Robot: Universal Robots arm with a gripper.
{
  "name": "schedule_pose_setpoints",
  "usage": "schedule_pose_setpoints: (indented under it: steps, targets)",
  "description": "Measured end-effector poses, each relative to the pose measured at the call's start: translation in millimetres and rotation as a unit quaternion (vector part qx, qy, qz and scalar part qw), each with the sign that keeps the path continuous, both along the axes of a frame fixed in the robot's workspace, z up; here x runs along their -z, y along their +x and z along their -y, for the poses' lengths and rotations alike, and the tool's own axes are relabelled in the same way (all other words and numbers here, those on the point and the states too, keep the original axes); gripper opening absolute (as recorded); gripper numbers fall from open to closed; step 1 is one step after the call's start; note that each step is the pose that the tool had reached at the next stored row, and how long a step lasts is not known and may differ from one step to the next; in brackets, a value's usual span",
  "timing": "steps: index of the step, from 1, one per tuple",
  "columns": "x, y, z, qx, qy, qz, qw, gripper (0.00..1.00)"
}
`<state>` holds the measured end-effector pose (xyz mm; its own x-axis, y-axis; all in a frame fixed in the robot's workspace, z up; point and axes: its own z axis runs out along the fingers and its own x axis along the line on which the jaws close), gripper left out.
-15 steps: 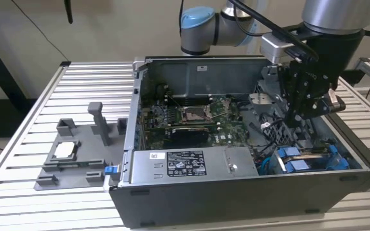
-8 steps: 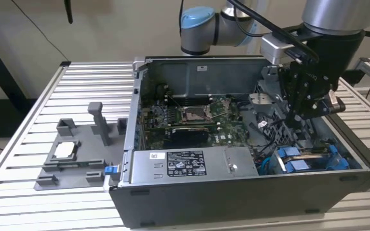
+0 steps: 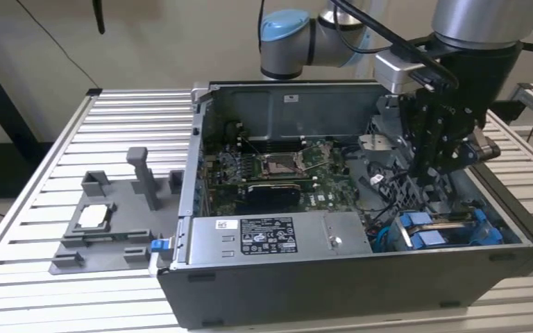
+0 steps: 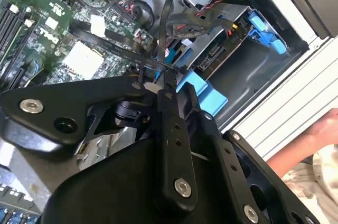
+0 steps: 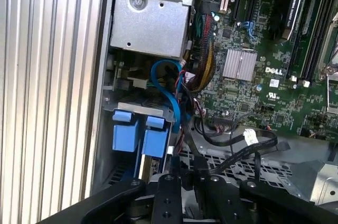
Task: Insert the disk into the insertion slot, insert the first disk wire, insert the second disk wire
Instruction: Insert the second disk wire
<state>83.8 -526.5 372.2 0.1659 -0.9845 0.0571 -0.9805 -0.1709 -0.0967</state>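
Gripper (image 4: 160, 82) is part open, not yet tight on wire (image 4: 168, 23), hovering nr disk (image 4: 213, 55) in slot (image 4: 248, 76); IMO worth keeping wire end square to disk, pressing slow.

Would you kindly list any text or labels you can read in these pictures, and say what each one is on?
Label on the power supply: print too small to read.
White sticker on the case's back wall: unreadable.
White markings on the motherboard: a DELL logo, and tiny codes too small to quote reliably.

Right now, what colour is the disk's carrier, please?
Bright blue carrier, clearest in the first wrist view.
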Motion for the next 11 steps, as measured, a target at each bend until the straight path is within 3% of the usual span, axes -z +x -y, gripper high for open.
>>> schedule_pose_setpoints:
  steps: [4,8,9,11]
  targets:
    - [1.2,-1.2,-1.3,-0.008,-0.0028,0.0064,0.99994,0.25]
    - [1.2,-6.8,-1.3,-0.008,-0.0035,0.01,0.99991,0.22]
    - [1.2,-7.6,-1.2,-0.008,-0.0037,0.0111,0.9999,0.16]
    - [1.3,-8.4,-0.9,-0.008,-0.004,0.0125,0.99988,0.15]
